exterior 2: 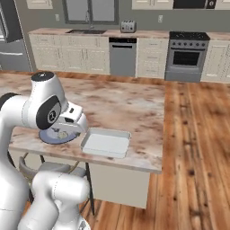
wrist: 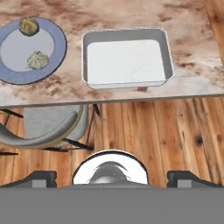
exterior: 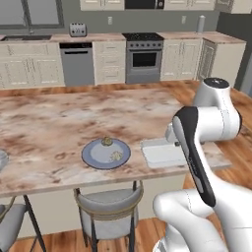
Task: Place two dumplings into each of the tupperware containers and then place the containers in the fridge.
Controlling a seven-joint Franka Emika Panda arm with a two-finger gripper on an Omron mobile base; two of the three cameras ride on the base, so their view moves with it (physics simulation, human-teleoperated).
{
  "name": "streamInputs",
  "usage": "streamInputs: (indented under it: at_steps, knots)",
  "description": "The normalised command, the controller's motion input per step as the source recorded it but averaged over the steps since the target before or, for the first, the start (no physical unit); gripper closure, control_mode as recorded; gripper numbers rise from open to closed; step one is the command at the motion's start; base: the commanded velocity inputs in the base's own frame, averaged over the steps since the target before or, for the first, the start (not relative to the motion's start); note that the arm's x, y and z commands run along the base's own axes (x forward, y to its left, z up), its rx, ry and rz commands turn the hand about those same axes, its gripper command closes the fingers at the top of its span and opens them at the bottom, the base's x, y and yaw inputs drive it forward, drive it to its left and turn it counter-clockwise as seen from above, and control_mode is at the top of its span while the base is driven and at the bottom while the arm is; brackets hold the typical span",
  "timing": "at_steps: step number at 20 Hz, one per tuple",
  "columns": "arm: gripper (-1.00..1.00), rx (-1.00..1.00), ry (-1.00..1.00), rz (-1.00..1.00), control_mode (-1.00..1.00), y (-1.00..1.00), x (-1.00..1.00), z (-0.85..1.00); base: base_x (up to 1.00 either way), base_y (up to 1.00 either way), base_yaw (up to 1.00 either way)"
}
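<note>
Two dumplings (wrist: 28, 26) (wrist: 38, 60) lie on a round grey-blue plate (wrist: 13, 52) on the marble island; they also show in the left base view as dumplings (exterior: 107, 141) (exterior: 116, 156). Right of the plate sits one tupperware container (wrist: 126, 57) (exterior 2: 105, 142), empty, near the island's front edge; in the left base view the container (exterior: 157, 153) is partly behind my arm. My gripper (wrist: 114, 178) hangs open above the floor in front of the island, nothing between its widely spread fingertips (wrist: 41, 178). The fridge (exterior 2: 10, 54) stands at the far left.
A grey chair (exterior: 110, 204) is tucked under the island below the plate. A grey rounded object (exterior: 2, 160) peeks in at the counter's left edge. Dishwasher (exterior: 77, 64) and oven (exterior: 144, 58) line the back wall. Wooden floor stretches to the island's right.
</note>
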Motion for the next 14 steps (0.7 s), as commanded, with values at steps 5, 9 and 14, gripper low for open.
streamInputs:
  at_steps: [5,9,14]
  knots:
    - [-1.0,0.0,0.0,0.0,1.0,0.0,0.0,0.0,0.2,-0.49,0.0]
    - [-1.0,0.0,0.0,0.0,1.0,0.0,0.0,0.0,0.43,-0.01,0.0]
    - [-1.0,0.0,0.0,0.0,1.0,0.0,0.0,0.0,0.53,0.05,0.0]
